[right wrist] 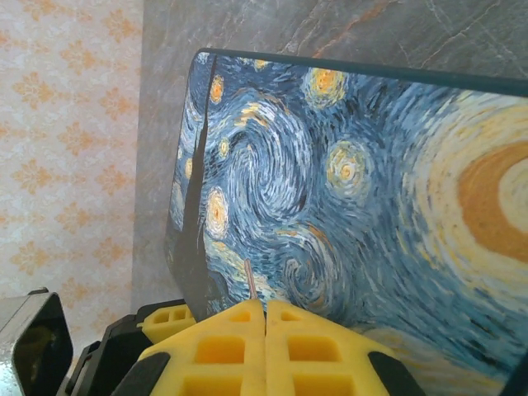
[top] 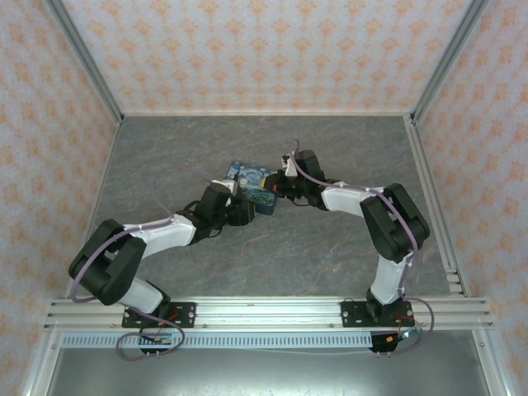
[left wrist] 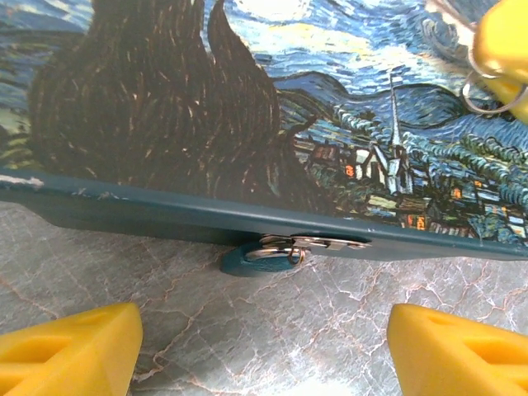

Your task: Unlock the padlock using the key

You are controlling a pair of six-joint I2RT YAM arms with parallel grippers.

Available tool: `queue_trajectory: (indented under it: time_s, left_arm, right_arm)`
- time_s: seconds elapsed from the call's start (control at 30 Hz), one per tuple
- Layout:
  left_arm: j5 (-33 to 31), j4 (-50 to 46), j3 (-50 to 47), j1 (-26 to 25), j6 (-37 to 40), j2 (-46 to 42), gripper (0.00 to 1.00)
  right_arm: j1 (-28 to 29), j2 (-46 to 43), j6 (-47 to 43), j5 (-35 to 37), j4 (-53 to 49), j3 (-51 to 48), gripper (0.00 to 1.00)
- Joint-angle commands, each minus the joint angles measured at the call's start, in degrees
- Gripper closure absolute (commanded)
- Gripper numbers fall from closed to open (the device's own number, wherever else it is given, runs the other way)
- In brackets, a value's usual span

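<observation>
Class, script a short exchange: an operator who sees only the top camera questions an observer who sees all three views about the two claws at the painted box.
Operator: From above, both arms meet at the box. Is the left claw open?
Observer: Yes. The left wrist view shows it open, jaws wide apart, facing the box's teal edge.
Operator: And the right claw?
Observer: The right wrist view shows it shut, jaws pressed together, with the box's painted face just beyond them.
</observation>
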Motion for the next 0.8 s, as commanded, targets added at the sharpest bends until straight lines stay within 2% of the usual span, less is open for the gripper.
queue_trajectory:
  time_s: [0.0, 0.17, 0.4, 0.77]
  left_arm:
    - [0.38, 2.0, 0.73, 0.54, 0.16, 0.79, 0.21]
    - [0.32, 4.14, 0.6, 0.5, 0.4, 1.89, 0.21]
    - [0.21, 6.62, 1.32, 0.49, 0.68, 4.81, 0.21]
    - [-0.98, 12.07, 0.9, 0.62, 2.44, 8.39, 0.29]
  right_arm:
    - [-0.16, 0.56, -2.37, 1.67, -2.47, 1.99, 1.0]
    - [-0.14, 1.27, -1.99, 3.06, -4.33, -0.12, 1.0]
    - [-0.14, 1.47, 1.69, 3.09, -0.27, -5.2, 1.0]
    - [-0.14, 0.79, 1.07, 2.54, 0.38, -6.2, 1.0]
